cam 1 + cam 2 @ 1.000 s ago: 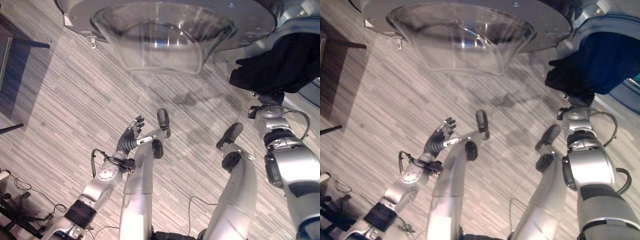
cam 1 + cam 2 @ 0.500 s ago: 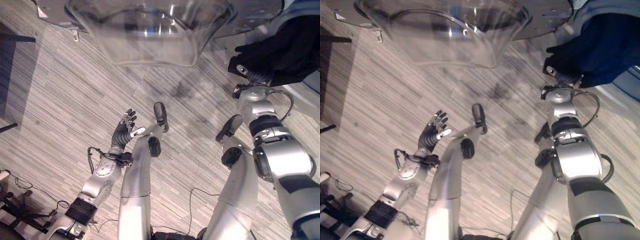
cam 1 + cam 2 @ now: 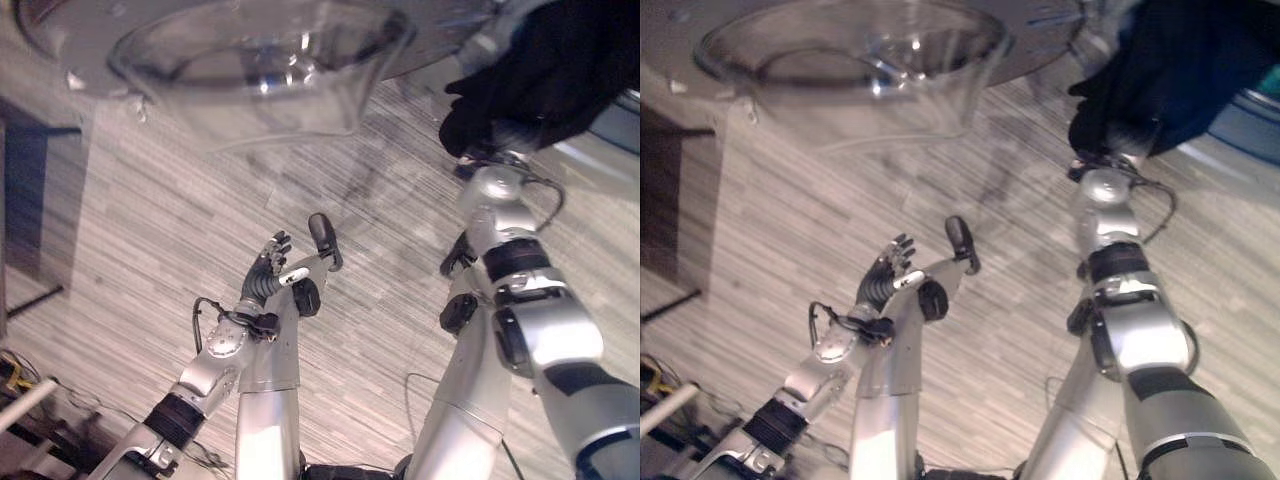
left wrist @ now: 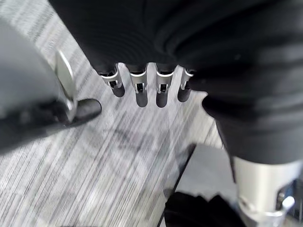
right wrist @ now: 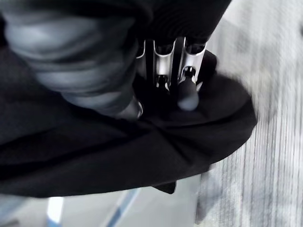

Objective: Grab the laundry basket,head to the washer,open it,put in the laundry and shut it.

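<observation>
dark laundry going into the washer

raised since a second ago, the right robot hand (image 3: pixel 497 135) now sits at about 1 o'clock in the head views, pushed up into the dark laundry (image 3: pixel 545 65) at the washer's mouth. the washer door (image 3: pixel 250 55), clear and bowl-shaped, hangs open at 12 o'clock above the striped floor (image 3: pixel 130 230).

in its wrist view the right robot hand's fingers (image 5: pixel 187 92) curl into the black cloth, clamped on a fold with the thumb against it. the left robot hand (image 3: pixel 268 272) hovers low near 7 o'clock, fingers spread apart and holding nothing.

the laundry looks soft, light and limp: it will sag and drape, and a trailing edge could catch on the opening's rim. a deep pinch on a bunched fold near the middle should serve best, rather than on a loose hem.
</observation>
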Motion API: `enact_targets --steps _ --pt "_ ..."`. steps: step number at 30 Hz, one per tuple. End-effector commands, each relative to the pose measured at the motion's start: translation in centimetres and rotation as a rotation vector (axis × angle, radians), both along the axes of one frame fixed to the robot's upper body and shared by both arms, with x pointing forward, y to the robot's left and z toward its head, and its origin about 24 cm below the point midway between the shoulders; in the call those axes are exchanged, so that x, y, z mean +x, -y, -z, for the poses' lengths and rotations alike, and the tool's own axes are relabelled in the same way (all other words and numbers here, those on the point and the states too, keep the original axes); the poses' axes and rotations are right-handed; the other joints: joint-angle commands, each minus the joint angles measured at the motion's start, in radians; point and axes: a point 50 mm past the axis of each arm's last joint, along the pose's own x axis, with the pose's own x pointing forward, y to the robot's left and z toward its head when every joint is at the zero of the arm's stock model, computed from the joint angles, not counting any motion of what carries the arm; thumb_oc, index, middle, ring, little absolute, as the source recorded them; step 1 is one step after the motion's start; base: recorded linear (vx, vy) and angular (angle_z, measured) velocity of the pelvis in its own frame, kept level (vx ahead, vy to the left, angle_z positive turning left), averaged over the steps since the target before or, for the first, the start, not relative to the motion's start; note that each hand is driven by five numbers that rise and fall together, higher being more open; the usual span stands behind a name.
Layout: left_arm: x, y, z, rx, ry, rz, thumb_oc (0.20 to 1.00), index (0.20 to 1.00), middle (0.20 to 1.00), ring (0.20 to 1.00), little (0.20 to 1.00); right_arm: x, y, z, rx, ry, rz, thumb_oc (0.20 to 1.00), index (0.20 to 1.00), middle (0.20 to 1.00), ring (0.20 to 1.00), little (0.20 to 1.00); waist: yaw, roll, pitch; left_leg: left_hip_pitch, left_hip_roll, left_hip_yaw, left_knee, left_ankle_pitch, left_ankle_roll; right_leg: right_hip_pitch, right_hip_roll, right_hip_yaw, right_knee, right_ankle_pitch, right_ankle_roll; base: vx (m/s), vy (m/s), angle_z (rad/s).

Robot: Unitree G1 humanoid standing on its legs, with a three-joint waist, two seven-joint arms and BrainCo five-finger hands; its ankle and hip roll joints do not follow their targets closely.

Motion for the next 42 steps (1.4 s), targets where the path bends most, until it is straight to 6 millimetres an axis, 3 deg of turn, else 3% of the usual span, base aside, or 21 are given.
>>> enact_targets --steps 1,10,15,17,18,19,21,22,23,24,25,27,28,30,32,35,36,37,39,41,42 --pt "-1.2 1.0 -0.2 -0.041 0.044 0.053 1.000 1.000 1.000 1.000 1.000 -0.9 1.4 -1.3 -0.027 0.121 0.068 0.200 0.200 0.200 0.200 0.200 0.024 0.041 -0.009 0.028 -0.076 -0.064 0.074 -0.213 -0.055 -0.058 0.013 -0.155 -0.094 0.033 0.026 -0.03 0.139 -0.16" --pt "-1.5 1.5 0.2 -0.011 0.041 0.100 1.000 1.000 1.000 1.000 1.000 -2.1 1.4 -3.0 0.038 0.289 0.048 0.200 0.200 0.200 0.200 0.200 0.024 0.073 -0.009 0.061 -0.078 0.000 0.082 -0.229 -0.041 -0.081 0.002 -0.103 -0.100 0.038 0.021 -0.01 0.091 -0.13" --pt "-1.5 0.7 0.4 0.027 0.036 0.096 1.000 1.000 1.000 1.000 1.000 -4.8 1.1 -9.4 0.118 0.598 0.072 0.200 0.200 0.200 0.200 0.200 0.032 0.079 -0.009 0.065 -0.075 -0.002 0.092 -0.235 -0.044 -0.076 -0.002 -0.101 -0.104 0.036 0.018 0.00 0.009 -0.05" --pt "-1.6 0.3 0.6 0.041 0.027 0.097 1.000 1.000 1.000 1.000 1.000 -6.3 1.6 -12.6 0.087 0.702 0.114 0.200 0.200 0.200 0.200 0.200 0.036 0.079 -0.011 0.072 -0.074 -0.003 0.089 -0.236 -0.047 -0.070 -0.006 -0.102 -0.105 0.035 0.019 0.00 0.000 0.00" --pt "-1.7 0.0 0.7 0.051 0.023 0.100 1.000 1.000 1.000 1.000 1.000 -7.8 2.3 -15.2 0.083 0.781 0.168 0.200 0.200 0.200 0.200 0.200 0.040 0.081 -0.017 0.076 -0.075 -0.005 0.084 -0.235 -0.050 -0.065 -0.008 -0.101 -0.110 0.033 0.019 0.00 0.000 0.00" --pt "-1.6 0.1 0.6 0.051 0.026 0.102 1.000 1.000 1.000 1.000 1.000 -7.8 2.3 -15.3 0.083 0.783 0.172 0.200 0.200 0.200 0.200 0.200 0.041 0.082 -0.015 0.076 -0.075 -0.005 0.083 -0.234 -0.051 -0.065 -0.008 -0.102 -0.110 0.033 0.019 0.03 -0.021 0.04" --pt "-1.8 -0.3 0.9 0.072 0.013 0.106 1.000 1.000 1.000 1.000 1.000 -9.7 3.2 -18.4 0.081 0.878 0.218 0.200 0.200 0.200 0.200 0.200 0.046 0.084 -0.028 0.075 -0.078 -0.007 0.078 -0.233 -0.053 -0.066 -0.008 -0.100 -0.112 0.031 0.020 0.03 -0.003 0.04" --pt "-1.8 -0.3 0.8 0.071 0.015 0.107 1.000 1.000 1.000 1.000 1.000 -9.8 3.2 -18.5 0.080 0.880 0.219 0.200 0.200 0.200 0.200 0.200 0.047 0.085 -0.028 0.075 -0.078 -0.007 0.078 -0.233 -0.053 -0.067 -0.008 -0.100 -0.112 0.031 0.020 0.05 0.001 0.03" --pt "-2.1 -0.5 1.2 0.090 -0.002 0.119 1.000 1.000 1.000 1.000 1.000 -11.5 3.8 -21.4 0.015 0.935 0.274 0.200 0.200 0.200 0.200 0.200 0.055 0.088 -0.043 0.075 -0.082 -0.007 0.068 -0.231 -0.056 -0.071 -0.009 -0.096 -0.112 0.028 0.024 0.06 -0.004 0.01" --pt "-2.3 -0.8 1.7 0.097 -0.020 0.118 1.000 1.000 1.000 1.000 1.000 -12.4 4.2 -22.4 -0.028 0.956 0.304 0.200 0.200 0.200 0.200 0.200 0.057 0.084 -0.052 0.077 -0.083 -0.008 0.065 -0.231 -0.057 -0.069 -0.010 -0.096 -0.114 0.027 0.025 0.06 -0.004 0.00" --pt "-2.4 -0.7 1.6 0.094 -0.018 0.122 1.000 1.000 1.000 1.000 1.000 -12.5 4.2 -22.7 -0.033 0.955 0.308 0.200 0.200 0.200 0.200 0.200 0.059 0.087 -0.053 0.077 -0.084 -0.007 0.062 -0.230 -0.058 -0.070 -0.010 -0.096 -0.115 0.026 0.025 0.06 -0.010 0.01" --pt "-3.0 -1.3 2.3 0.112 -0.048 0.129 1.000 1.000 1.000 1.000 1.000 -14.3 4.5 -25.3 -0.199 0.963 0.402 0.200 0.200 0.200 0.200 0.200 0.072 0.085 -0.074 0.080 -0.087 -0.015 0.051 -0.227 -0.063 -0.074 -0.013 -0.095 -0.109 0.019 0.030 0.08 -0.021 0.03" --pt "-3.0 -1.2 2.3 0.108 -0.045 0.132 1.000 1.000 1.000 1.000 1.000 -14.4 4.4 -25.5 -0.204 0.963 0.404 0.200 0.200 0.200 0.200 0.200 0.072 0.088 -0.074 0.077 -0.088 -0.013 0.051 -0.225 -0.061 -0.076 -0.015 -0.096 -0.110 0.020 0.028 0.08 -0.029 0.02" --pt "-3.5 -1.6 2.7 0.111 -0.065 0.140 1.000 1.000 1.000 1.000 1.000 -15.3 3.7 -27.7 -0.282 0.977 0.387 0.200 0.200 0.200 0.200 0.200 0.091 0.084 -0.095 0.073 -0.091 -0.017 0.037 -0.218 -0.070 -0.085 -0.017 -0.096 -0.105 0.014 0.032 0.08 -0.037 -0.01" --pt "-3.8 -1.5 3.1 0.116 -0.078 0.156 1.000 1.000 1.000 1.000 1.000 -14.6 3.9 -29.2 -0.449 0.842 0.452 0.200 0.200 0.200 0.200 0.200 0.104 0.085 -0.106 0.064 -0.095 -0.015 0.015 -0.201 -0.076 -0.102 -0.018 -0.085 -0.117 0.006 0.025 0.05 -0.054 0.01" --pt "-4.0 -1.4 3.0 0.117 -0.069 0.169 1.000 1.000 1.000 1.000 1.000 -11.7 6.6 -28.3 -0.628 0.492 0.526 0.200 0.200 0.200 0.200 0.200 0.114 0.087 -0.101 0.057 -0.102 -0.028 -0.001 -0.186 -0.078 -0.128 -0.008 -0.058 -0.099 0.002 0.020 0.03 -0.032 0.05" --pt "-3.8 -1.2 2.9 0.114 -0.067 0.173 1.000 1.000 1.000 1.000 1.000 -10.5 7.7 -27.4 -0.648 0.360 0.499 0.856 0.856 0.856 0.856 0.856 0.112 0.088 -0.096 0.051 -0.101 -0.030 -0.002 -0.183 -0.077 -0.139 -0.003 -0.055 -0.100 0.001 0.017 0.02 -0.048 0.02" --pt "-3.5 -0.7 2.6 0.095 -0.060 0.174 1.000 1.000 1.000 1.000 1.000 -9.6 7.1 -27.0 -0.608 0.346 0.415 1.000 1.000 1.000 1.000 1.000 0.104 0.090 -0.088 0.044 -0.097 -0.029 0.001 -0.180 -0.075 -0.148 0.004 -0.056 -0.101 0.000 0.010 0.03 -0.059 0.03" --pt "-2.9 -0.5 2.3 0.078 -0.052 0.148 1.000 1.000 1.000 1.000 1.000 -7.6 6.1 -25.1 -0.501 0.352 0.271 1.000 1.000 1.000 1.000 1.000 0.084 0.081 -0.073 0.042 -0.092 -0.029 0.001 -0.180 -0.075 -0.155 0.023 -0.055 -0.098 -0.004 0.003 0.03 -0.035 0.02" --pt "-2.7 -0.4 2.1 0.072 -0.048 0.138 1.000 1.000 1.000 1.000 1.000 -7.0 5.8 -24.2 -0.449 0.374 0.235 1.000 1.000 1.000 1.000 1.000 0.072 0.078 -0.067 0.043 -0.092 -0.028 0.000 -0.181 -0.075 -0.154 0.031 -0.053 -0.098 -0.007 0.000 0.02 -0.019 -0.08" --pt "-2.5 -0.1 2.0 0.051 -0.047 0.124 1.000 1.000 1.000 1.000 1.000 -5.6 4.0 -21.5 -0.368 0.455 0.127 1.000 1.000 1.000 1.000 1.000 0.047 0.075 -0.052 0.044 -0.090 -0.029 0.004 -0.183 -0.071 -0.147 0.043 -0.046 -0.091 -0.010 -0.006 0.02 -0.027 -0.12"
